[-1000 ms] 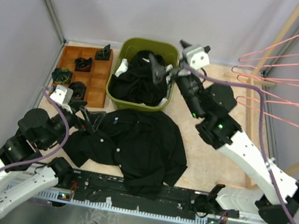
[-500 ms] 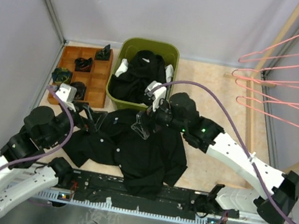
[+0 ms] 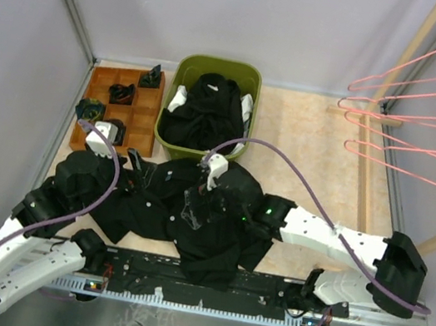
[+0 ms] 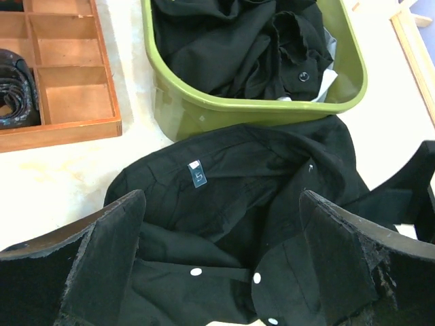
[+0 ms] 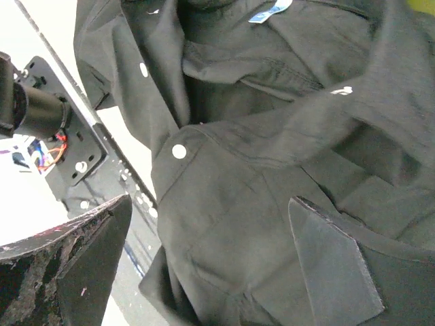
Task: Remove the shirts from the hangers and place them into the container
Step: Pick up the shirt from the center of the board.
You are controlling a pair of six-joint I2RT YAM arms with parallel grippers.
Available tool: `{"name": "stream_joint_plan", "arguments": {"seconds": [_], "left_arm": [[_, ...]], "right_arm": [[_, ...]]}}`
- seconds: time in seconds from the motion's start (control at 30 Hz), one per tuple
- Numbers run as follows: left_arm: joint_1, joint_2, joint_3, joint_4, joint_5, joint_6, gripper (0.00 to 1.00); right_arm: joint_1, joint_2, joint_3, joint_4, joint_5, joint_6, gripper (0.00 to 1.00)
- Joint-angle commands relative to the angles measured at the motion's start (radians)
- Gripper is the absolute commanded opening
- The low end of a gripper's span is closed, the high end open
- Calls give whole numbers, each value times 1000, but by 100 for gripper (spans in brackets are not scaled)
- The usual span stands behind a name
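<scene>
One black shirt (image 3: 152, 202) lies crumpled on the bench (image 3: 303, 157) on the near side of the container (image 3: 219, 63). Its collar end is up against the tub's near wall, and a small label (image 4: 197, 175) marked 5 shows at the neck.

Inside the container you have a heap of black shirts (image 3: 205, 114) that fills it to about the rim, with a bit of white cloth (image 4: 329, 75) at the left and right edges.

Your left hand (image 4: 221, 224) is spread wide and holds nothing. It hangs over the loose shirt's collar on the tub's near-left side.

Your right hand (image 5: 209, 204) is also spread wide and empty, low over the shirt's button front. You cannot tell whether it touches the cloth. Its arm lies across the shirt's right half, and its purple cable (image 3: 287, 154) arches past the tub's near-right corner.

Just left of the tub sits a wooden tray (image 3: 141, 128) with dark items (image 3: 122, 93) in several compartments.

Well to the tub's right, pink hangers (image 3: 411, 121) hang bare beside the wooden rack poles (image 3: 367, 155).
</scene>
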Motion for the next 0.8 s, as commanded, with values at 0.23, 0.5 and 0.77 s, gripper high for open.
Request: {"name": "stream_joint_plan", "arguments": {"seconds": [0.23,0.5,0.77], "left_arm": [[23,261,62,-26,-34,-141,99],[339,308,38,-31,326,-84,99],[452,194,123,-102,200,-89,99]], "right_arm": [[216,94,-118,471,524,-57,99],[224,151,-190,642,442,-122,99],[224,360,32,377,461,-107,99]]}}
